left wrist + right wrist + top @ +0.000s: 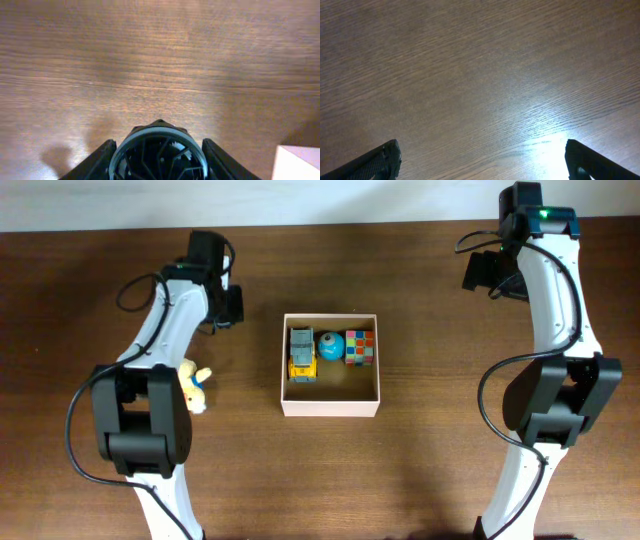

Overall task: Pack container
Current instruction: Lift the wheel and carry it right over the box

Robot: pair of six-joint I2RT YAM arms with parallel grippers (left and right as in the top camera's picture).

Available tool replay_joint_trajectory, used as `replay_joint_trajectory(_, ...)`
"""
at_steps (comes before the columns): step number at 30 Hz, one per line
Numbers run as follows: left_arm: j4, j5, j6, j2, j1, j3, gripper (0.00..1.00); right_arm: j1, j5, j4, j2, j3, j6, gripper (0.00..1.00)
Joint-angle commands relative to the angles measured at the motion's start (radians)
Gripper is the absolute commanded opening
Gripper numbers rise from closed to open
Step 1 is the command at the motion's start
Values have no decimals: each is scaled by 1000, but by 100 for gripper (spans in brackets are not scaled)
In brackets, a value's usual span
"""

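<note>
The container [330,407], a square shallow box with white walls and a tan inside, sits mid-table; its white corner [299,162] shows at the lower right of the left wrist view. Inside lie a yellow-grey toy truck [302,354], a blue ball [330,346] and a colourful cube [359,347]. My left gripper [229,304] hovers left of the box over bare wood. It is shut on a round dark object with a grey rim [157,155], held between its fingers [102,160]. My right gripper [484,272] [485,165] stands open over bare wood at the far right.
A small yellow plush toy [195,385] lies beside the left arm's base [145,420]. The right arm's base [555,400] stands at the right. Brown wooden table [430,460] surrounds the box.
</note>
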Motion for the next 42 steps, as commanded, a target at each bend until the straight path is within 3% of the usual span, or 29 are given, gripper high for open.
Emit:
replay_joint_trajectory(1,-63,-7,2,2,-5,102,48,3,13,3,-19,-1,8,99)
replay_joint_trajectory(12,-375,-2,8,2,-85,402,48,3,13,3,-19,-1,8,99)
replay_joint_trajectory(18,-463,115,137,2,-173,510,48,3,13,3,-19,-1,8,99)
replay_joint_trajectory(30,-540,246,299,3,-373,520,46,3,13,3,-19,-1,8,99)
replay_joint_trajectory(42,-562,249,305,40,-481,514,44,3,13,3,-19,-1,8,99)
